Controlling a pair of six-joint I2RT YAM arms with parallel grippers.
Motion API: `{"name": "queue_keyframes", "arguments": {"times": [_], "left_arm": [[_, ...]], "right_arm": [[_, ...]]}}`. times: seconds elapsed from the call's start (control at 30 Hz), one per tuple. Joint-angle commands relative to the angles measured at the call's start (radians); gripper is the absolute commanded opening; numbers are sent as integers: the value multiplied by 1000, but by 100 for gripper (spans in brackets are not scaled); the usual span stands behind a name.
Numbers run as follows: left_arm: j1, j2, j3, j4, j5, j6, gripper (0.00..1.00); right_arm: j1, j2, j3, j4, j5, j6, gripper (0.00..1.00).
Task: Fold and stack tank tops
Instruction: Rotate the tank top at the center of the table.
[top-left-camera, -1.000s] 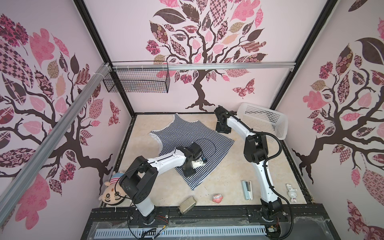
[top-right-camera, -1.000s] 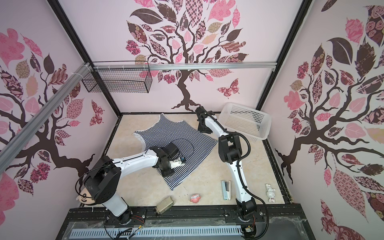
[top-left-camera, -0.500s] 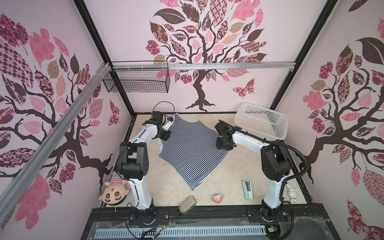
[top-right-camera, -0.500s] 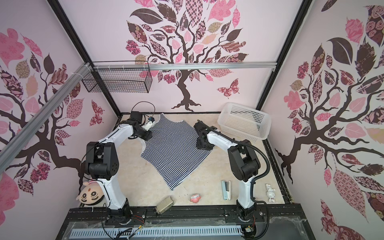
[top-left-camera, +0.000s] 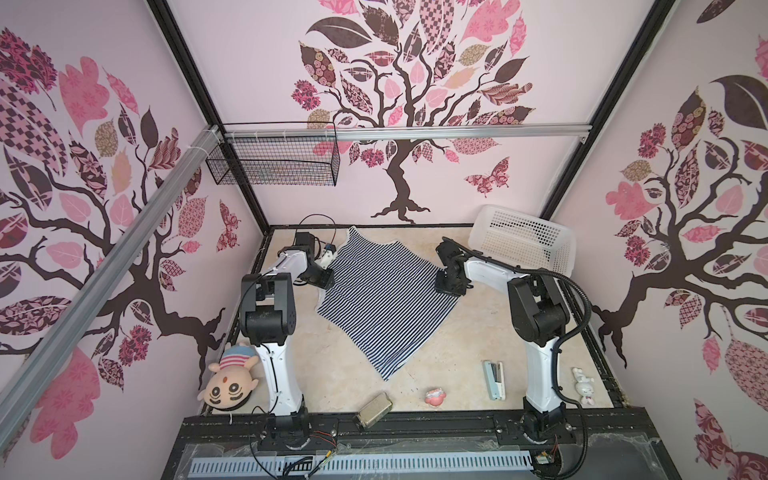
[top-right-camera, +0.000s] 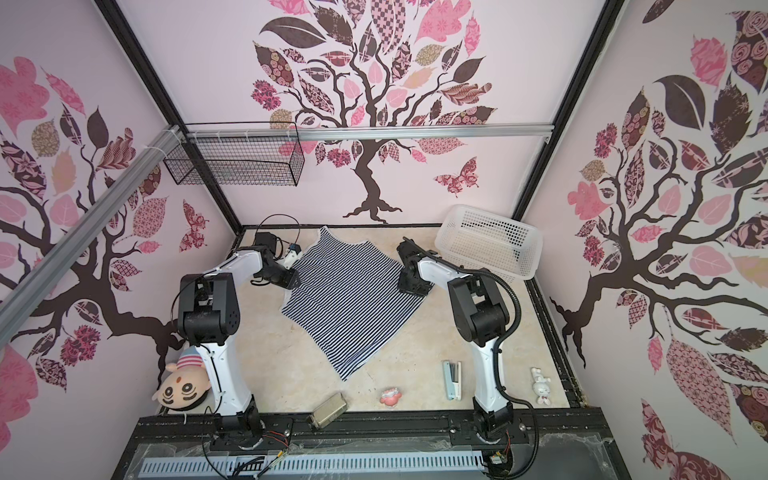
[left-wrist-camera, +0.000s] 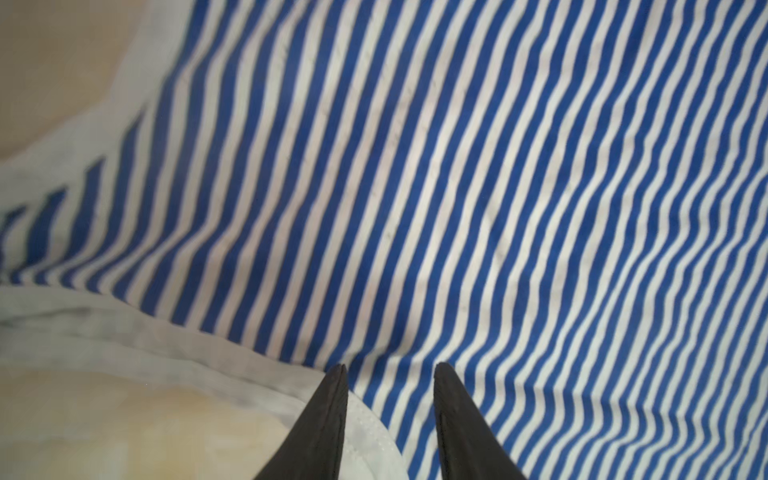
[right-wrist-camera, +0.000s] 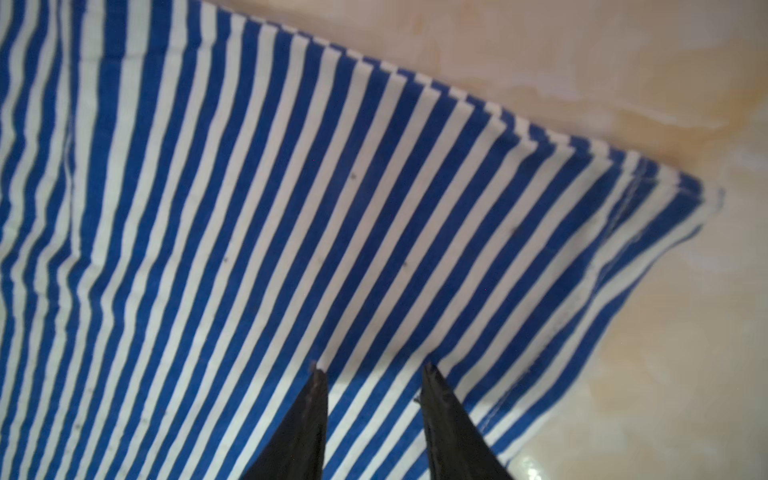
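tank top (top-left-camera: 386, 291) lies spread flat on the middle of the table (top-left-camera: 478, 340); we see our left gripper (left-wrist-camera: 390, 368) by its white-trimmed edge and our right gripper (right-wrist-camera: 371, 368) near a corner, both jaws narrowly parted, tips on the cloth

Navy-white striped tank top (top-left-camera: 382, 299) spread flat, diagonal; straps at far end

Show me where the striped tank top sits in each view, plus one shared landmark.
In a top view: tank top mid-table, spread flat.
In a top view: mid-table again.
Left wrist: fills most of the picture, white trim along one edge.
Right wrist: fills most of it, a corner showing.
Shared landmark: beige table beside it.
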Motion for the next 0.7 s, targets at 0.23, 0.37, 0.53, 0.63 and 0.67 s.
{"name": "queue_keyframes", "arguments": {"times": [0.23,0.37,0.53,0.63,0.67], "left_arm": [[-31,-107,-210,-4,-36,77,38],[-67,-155,-285,-11,-78,93,38],[-135,-259,-378,-35,-102,90,38],[-180,-306,-414,-79,-94,83,38],[-197,-321,-425,-93,-95,82,38]], "right_arm": [[-32,157,180,-116,57,-39,41],[-48,235,321,-187,63,-59,41],[-75,366,540,-284,46,-71,41],[-92,463,729,-368,34,-81,41],[-98,500,802,-403,32,-84,41]]}}
